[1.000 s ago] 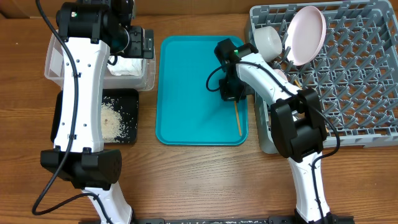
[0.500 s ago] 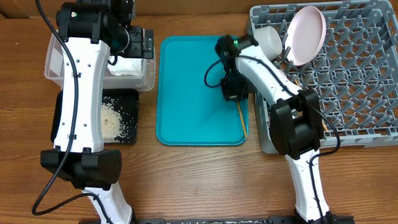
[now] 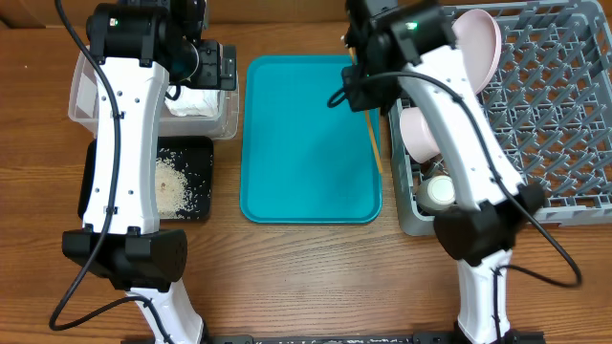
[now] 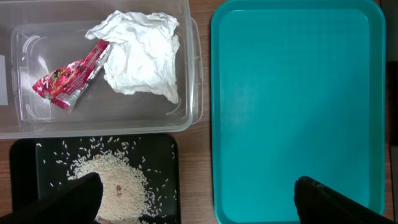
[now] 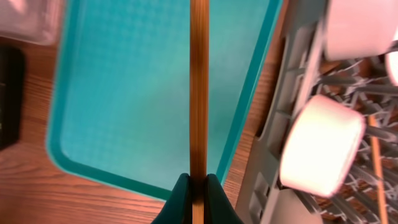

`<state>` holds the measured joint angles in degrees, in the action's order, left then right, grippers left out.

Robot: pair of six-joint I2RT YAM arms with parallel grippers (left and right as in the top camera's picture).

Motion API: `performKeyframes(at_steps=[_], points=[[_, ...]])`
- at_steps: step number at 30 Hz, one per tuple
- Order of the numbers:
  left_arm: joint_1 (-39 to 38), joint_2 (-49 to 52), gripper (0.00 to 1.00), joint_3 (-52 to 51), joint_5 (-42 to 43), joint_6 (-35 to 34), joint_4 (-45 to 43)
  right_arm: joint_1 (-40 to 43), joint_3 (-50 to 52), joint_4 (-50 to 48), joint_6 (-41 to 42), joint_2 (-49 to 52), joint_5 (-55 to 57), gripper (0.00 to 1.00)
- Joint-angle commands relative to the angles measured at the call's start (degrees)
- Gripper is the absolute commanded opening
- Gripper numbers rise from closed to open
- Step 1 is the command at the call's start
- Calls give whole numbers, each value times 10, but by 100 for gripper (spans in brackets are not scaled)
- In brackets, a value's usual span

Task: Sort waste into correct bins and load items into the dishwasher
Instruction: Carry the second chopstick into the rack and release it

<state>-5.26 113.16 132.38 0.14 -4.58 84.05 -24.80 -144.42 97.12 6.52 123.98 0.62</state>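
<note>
My right gripper [image 5: 198, 190] is shut on one wooden chopstick [image 5: 199, 87], held in the air over the right edge of the teal tray; it also shows in the overhead view [image 3: 374, 143]. A second chopstick [image 5: 376, 162] lies in the grey dish rack [image 3: 555, 124], which also holds a large plate [image 3: 475, 48], a bowl [image 3: 419, 134] and a small cup [image 3: 440, 191]. My left gripper [image 4: 199, 202] is open and empty above the bins. The clear tub [image 4: 186, 118] holds the napkin [image 4: 143, 53] and the red wrapper [image 4: 68, 78]. The black tray [image 4: 168, 155] holds the rice [image 4: 109, 180].
The teal serving tray [image 3: 306, 143] lies between the bins and the rack, with nothing on it. The rack's left wall [image 5: 273, 162] stands just right of the held chopstick. The left arm rises over the tub at the back left.
My right gripper has lifted the chopstick off the teal tray and carried it up and toward the back, near the rack's left edge. The left arm has not moved.
</note>
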Motion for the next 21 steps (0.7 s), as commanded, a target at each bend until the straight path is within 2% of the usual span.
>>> performKeyframes(at_steps=[1, 7, 12, 18, 21], points=[[-4, 0, 100, 7, -6, -10, -1, 6, 1, 0, -3, -69, 22, 4], [-4, 0, 100, 7, -6, -10, -1, 63, 109, 0, -4, -148, 65, 4], [-4, 0, 100, 7, -6, -10, -1, 135, 234, -6, -23, -162, 77, 4], [-4, 0, 100, 7, -6, -10, -1, 167, 377, -87, -77, -161, 79, 4], [-4, 0, 100, 7, -6, -10, -1, 178, 429, -121, -83, -161, 115, 4]])
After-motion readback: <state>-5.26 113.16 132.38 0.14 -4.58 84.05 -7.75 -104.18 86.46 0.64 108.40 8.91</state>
